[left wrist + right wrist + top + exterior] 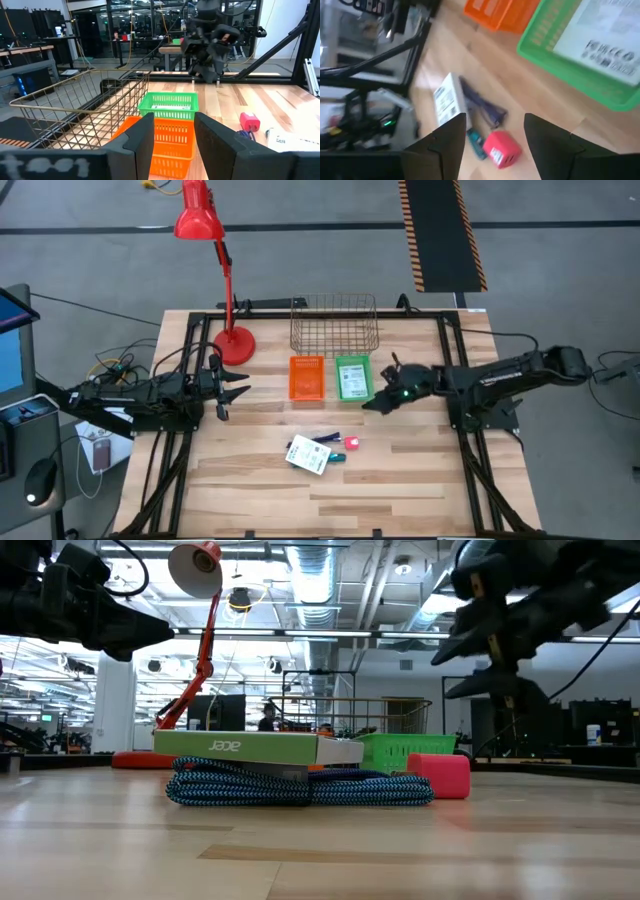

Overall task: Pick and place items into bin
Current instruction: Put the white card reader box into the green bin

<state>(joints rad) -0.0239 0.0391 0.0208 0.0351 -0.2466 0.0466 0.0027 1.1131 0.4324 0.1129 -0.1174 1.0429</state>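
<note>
A flat white box with a black printed label [308, 455] lies on the table's near middle, on top of a blue braided cord [300, 788]. Beside it are a red-pink cube [352, 443], a teal piece [475, 140] and a purple piece [481, 106]. A green bin [353, 377] holds a white printed card [610, 30]. My right gripper [375, 402] hovers open and empty at the green bin's near right corner, above and to the far right of the cube [501, 147]. My left gripper [238, 385] is open at the table's left side, facing the orange bin [165, 145].
An orange bin [307, 377] sits left of the green one. A wire basket [334, 325] stands behind both. A red desk lamp [232, 340] stands at the far left. Bare wood lies near and right of the items. Black frame rails run along both table sides.
</note>
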